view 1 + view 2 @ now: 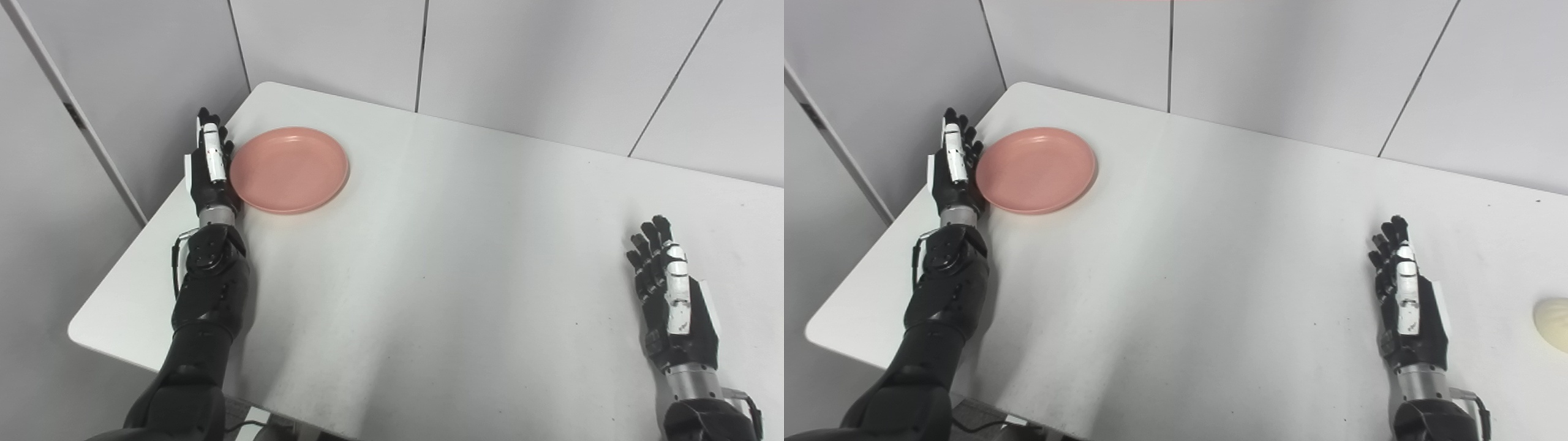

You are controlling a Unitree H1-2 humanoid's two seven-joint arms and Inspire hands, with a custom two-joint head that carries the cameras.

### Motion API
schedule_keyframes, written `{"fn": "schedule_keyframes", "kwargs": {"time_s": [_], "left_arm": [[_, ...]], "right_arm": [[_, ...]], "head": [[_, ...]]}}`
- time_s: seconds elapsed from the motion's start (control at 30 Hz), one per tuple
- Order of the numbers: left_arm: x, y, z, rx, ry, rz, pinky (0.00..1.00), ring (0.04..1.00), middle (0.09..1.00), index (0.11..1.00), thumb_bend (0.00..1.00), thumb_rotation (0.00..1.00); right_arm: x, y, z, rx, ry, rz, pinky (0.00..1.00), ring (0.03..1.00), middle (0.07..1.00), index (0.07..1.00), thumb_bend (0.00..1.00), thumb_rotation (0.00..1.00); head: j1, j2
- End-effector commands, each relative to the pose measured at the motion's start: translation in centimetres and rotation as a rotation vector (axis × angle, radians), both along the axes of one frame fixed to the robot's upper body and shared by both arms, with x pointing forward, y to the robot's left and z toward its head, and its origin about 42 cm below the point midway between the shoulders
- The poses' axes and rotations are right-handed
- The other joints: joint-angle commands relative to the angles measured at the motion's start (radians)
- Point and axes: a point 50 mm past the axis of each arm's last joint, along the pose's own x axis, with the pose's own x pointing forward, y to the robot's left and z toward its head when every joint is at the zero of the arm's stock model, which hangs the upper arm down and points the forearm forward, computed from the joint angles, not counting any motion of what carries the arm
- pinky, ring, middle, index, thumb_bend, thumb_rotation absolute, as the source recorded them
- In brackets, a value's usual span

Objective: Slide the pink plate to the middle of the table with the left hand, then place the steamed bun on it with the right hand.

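- Pink, round and shallow, the plastic plate (289, 169) lies flat near the far left corner of the white rectangular surface (441, 257), well away from the middle.
- The plate holds nothing; its raised rim is visible all the way round except where the left hand borders it.
- The black-and-white left hand (210, 165) stands on edge at the plate's left rim, between the plate and the surface's left edge, and appears to touch the rim.
- The left hand's fingers (211, 131) are extended and held close together, pointing toward the far wall; they grip nothing.
- The left arm runs up from the bottom left along the surface's left side.
- The black-and-white right hand (1407, 306) is near the front right part of the surface, well apart from the plate.
- The right hand's fingers (1390, 242) are straight and slightly spread, pointing away from the robot; the hand holds nothing.
- The pale cream, rounded steamed bun (1552, 323) sits on the surface at the right border of the right eye view, partly cut off by it, to the right of the right hand and clear of it.
- The steamed bun falls outside the left eye view.
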Motion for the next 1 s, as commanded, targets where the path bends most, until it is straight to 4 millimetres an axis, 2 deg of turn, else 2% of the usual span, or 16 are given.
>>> {"fn": "schedule_keyframes", "kwargs": {"time_s": [0.0,0.47,0.97], "left_arm": [[0.0,-1.9,-1.8,-0.034,0.067,-0.047,1.0,1.0,1.0,1.0,0.37,1.0],[0.5,-6.9,-2.0,-0.009,0.106,-0.22,1.0,1.0,0.999,1.0,0.38,1.0],[0.2,-10.1,-2.4,0.001,0.138,-0.371,1.0,0.991,0.981,1.0,0.4,1.0]], "right_arm": [[-1.1,0.2,-1.9,0.014,0.05,-0.001,1.0,1.0,1.0,1.0,0.16,1.0],[-1.4,0.7,-1.7,0.003,0.056,-0.017,1.0,1.0,1.0,1.0,0.18,1.0],[-1.6,1.6,-1.9,0.006,0.057,-0.016,1.0,1.0,1.0,1.0,0.21,1.0]], "head": [[-0.002,0.0],[-0.035,0.01],[-0.108,0.024]]}}
